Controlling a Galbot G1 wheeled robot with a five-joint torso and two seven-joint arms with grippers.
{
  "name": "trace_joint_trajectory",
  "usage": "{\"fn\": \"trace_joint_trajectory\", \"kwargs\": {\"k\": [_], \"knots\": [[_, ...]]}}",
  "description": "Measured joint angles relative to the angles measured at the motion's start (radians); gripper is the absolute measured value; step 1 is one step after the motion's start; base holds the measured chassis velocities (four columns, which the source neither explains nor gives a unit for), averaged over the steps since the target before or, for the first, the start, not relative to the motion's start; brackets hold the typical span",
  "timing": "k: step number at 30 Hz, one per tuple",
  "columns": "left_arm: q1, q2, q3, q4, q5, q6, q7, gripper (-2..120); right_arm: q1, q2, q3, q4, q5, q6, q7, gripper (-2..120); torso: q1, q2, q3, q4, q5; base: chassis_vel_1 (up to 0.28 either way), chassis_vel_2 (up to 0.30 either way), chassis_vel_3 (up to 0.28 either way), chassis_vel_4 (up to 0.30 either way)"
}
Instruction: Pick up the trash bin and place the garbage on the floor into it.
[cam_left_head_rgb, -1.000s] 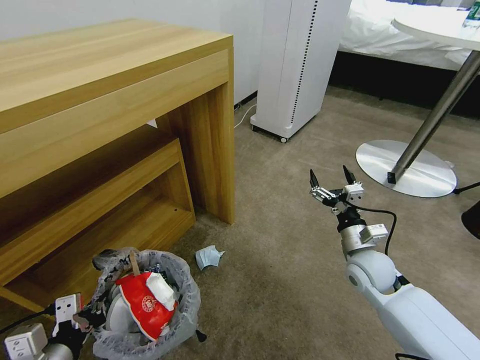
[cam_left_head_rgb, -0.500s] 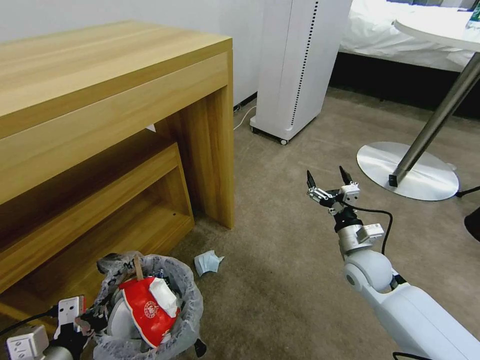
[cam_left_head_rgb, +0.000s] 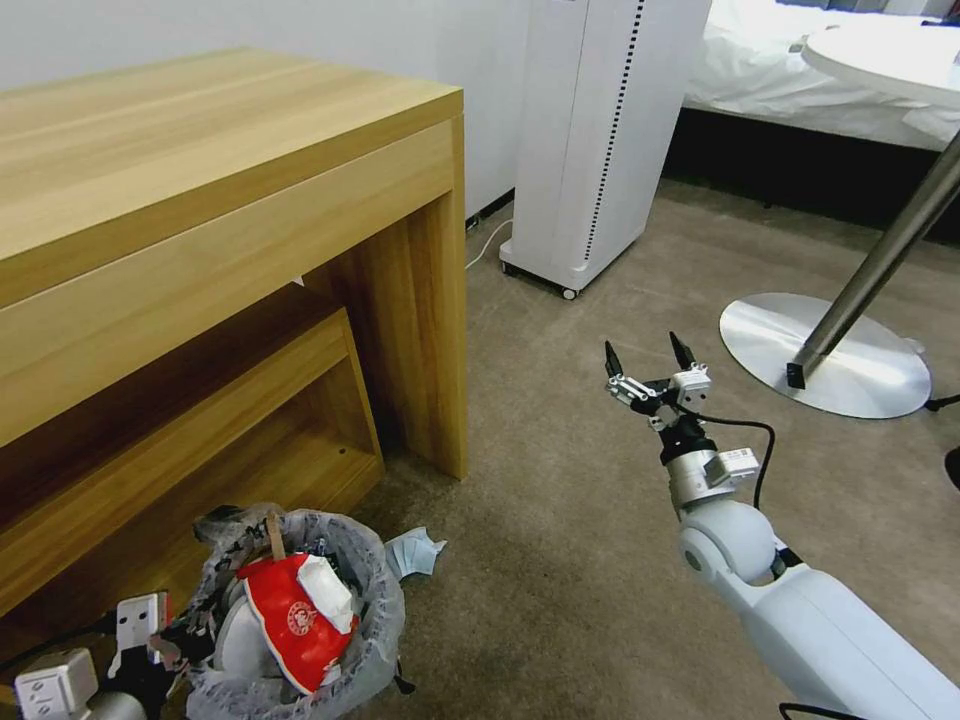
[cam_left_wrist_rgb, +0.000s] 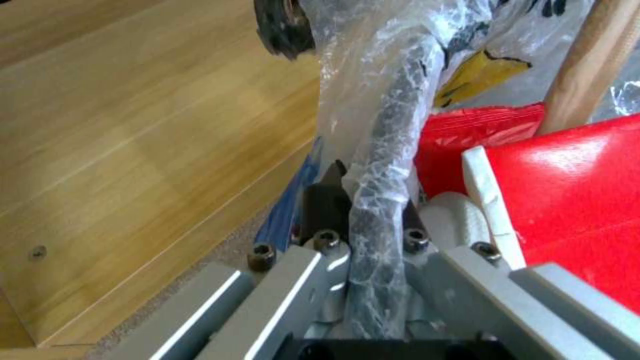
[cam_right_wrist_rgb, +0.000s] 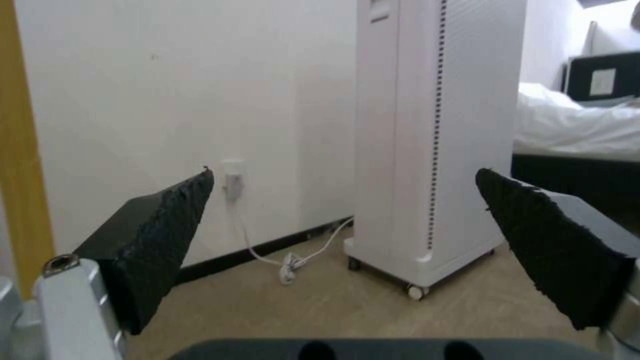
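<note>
Two pincers show: the left pincer (cam_left_wrist_rgb: 363, 210) at seven o'clock pinches the rim of the trash bin (cam_left_head_rgb: 360, 650), full of litter. Just beside it at its two o'clock, a pale blue mask (cam_left_head_rgb: 415, 553) lies on the floor (cam_left_head_rgb: 560, 560). Right pincer (cam_left_head_rgb: 648, 358) hangs spread at three o'clock, holding nothing.

Your left claw (cam_left_head_rgb: 165, 640) is in plain view at the rim of the small round grey bin lined with crinkly plastic (cam_left_head_rgb: 370, 610). That bin covers part of the pale blue mask (cam_left_head_rgb: 415, 552) beside it, and its lower edge is cut off.
</note>
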Motion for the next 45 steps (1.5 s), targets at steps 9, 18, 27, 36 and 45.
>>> {"fn": "trace_joint_trajectory", "kwargs": {"k": [9,18,27,36,45], "knots": [[-0.005,0.0,-0.003,0.012,-0.004,0.0,0.0,1,0.087,-0.041,-0.147,0.015,0.1,-0.09,0.014,100,0.0,0.0,0.0,-0.0002,0.0,0.0,0.0,0.0,0.0],[-0.031,-0.01,0.009,0.033,-0.006,-0.002,-0.004,1,0.322,-0.077,-0.478,-0.032,0.409,-0.262,-0.027,100,0.0,0.0,0.0,0.0005,0.0002,0.0,0.0,0.0,0.0],[-0.083,0.012,0.043,0.08,-0.01,0.011,-0.013,1,0.405,-0.052,-0.661,-0.092,0.511,-0.469,-0.021,100,0.0,0.0,0.0,0.0002,0.0,0.0,0.0,0.0,0.0],[-0.096,0.006,0.046,0.093,-0.008,0.01,-0.011,1,0.474,-0.002,-0.804,-0.148,0.546,-0.533,-0.05,100,0.0,0.0,0.0,0.0001,-0.0001,0.0,0.0,0.0,0.0],[-0.1,0.011,0.038,0.101,-0.01,0.009,-0.009,1,0.484,0.0,-0.843,-0.165,0.499,-0.539,-0.062,100,0.0,0.0,0.0,0.0,0.0001,0.0,0.0,0.0,0.0]]}}
